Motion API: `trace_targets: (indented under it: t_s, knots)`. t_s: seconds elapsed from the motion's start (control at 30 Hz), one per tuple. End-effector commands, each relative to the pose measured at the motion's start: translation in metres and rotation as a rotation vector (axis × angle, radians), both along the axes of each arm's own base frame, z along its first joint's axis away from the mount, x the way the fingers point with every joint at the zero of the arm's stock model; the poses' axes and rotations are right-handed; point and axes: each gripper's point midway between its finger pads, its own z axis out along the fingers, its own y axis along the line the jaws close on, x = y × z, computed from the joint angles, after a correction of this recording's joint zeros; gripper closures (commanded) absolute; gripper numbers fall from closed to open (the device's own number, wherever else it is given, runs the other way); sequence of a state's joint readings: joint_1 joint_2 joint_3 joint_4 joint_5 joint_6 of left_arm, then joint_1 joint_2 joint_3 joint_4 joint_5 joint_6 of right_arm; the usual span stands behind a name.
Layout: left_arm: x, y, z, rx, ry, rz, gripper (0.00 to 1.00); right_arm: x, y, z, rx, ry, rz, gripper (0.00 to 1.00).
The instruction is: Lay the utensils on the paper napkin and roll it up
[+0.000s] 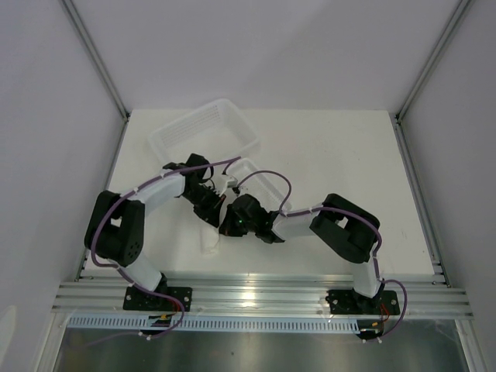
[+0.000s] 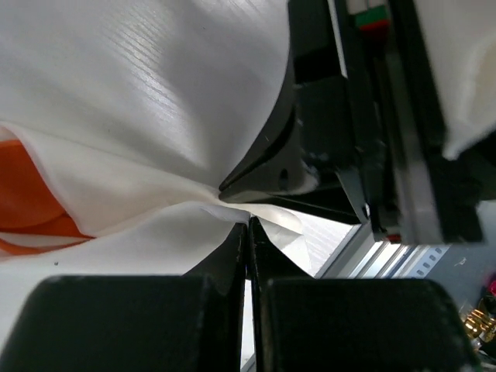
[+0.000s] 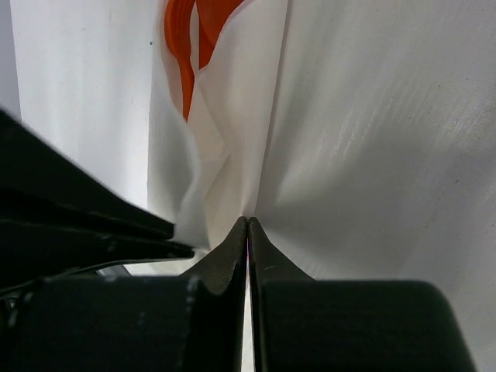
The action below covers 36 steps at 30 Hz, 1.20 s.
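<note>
Both arms' jaws are clamped tight on the white napkin (image 3: 248, 116), which is folded over the orange utensils (image 3: 182, 39).

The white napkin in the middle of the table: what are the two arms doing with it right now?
Both arms meet over the middle of the table. The left fingers and the right fingers are each shut on a fold of the paper napkin, very close to one another. The orange utensils lie inside the folds, only partly showing. The napkin looks bunched, not yet a tidy roll. A basket and a small tray lie behind.
</note>
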State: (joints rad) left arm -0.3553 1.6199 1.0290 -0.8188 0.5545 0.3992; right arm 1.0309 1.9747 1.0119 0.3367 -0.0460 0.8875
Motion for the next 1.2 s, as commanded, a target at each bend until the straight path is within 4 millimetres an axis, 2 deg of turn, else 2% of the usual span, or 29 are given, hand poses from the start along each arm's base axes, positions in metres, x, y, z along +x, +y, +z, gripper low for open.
trace_targets:
  t_s: [0.0,0.3,0.47,0.6,0.67,0.97,1.1,1.17]
  knots:
    - [0.012,-0.013,-0.001,-0.033,-0.006,-0.003,0.99,0.005,0.011,0.019,0.041,-0.053,0.004,1.0]
    - [0.015,-0.019,-0.011,-0.049,0.026,0.007,0.99,0.0,0.011,0.021,0.034,-0.06,0.009,1.0]
    - [0.011,-0.013,-0.015,-0.027,0.023,-0.001,0.99,-0.002,0.005,0.026,0.013,-0.058,0.0,0.99]
    - [0.011,-0.01,-0.017,-0.015,0.01,0.002,0.99,0.002,-0.008,0.035,-0.015,-0.087,-0.035,0.94]
    - [0.011,-0.01,-0.02,-0.007,0.018,0.007,0.99,0.002,-0.013,0.039,-0.03,-0.092,-0.04,0.88]
    - [0.012,-0.011,-0.016,-0.014,0.01,0.002,0.99,-0.006,-0.037,0.032,-0.057,-0.094,-0.07,0.78]
    - [0.012,-0.014,-0.013,-0.028,0.018,0.002,0.99,-0.006,-0.036,0.046,-0.026,-0.145,-0.061,0.69]
    - [0.014,-0.015,-0.013,-0.029,0.015,0.0,0.99,-0.009,-0.029,0.051,-0.006,-0.164,-0.036,0.66]
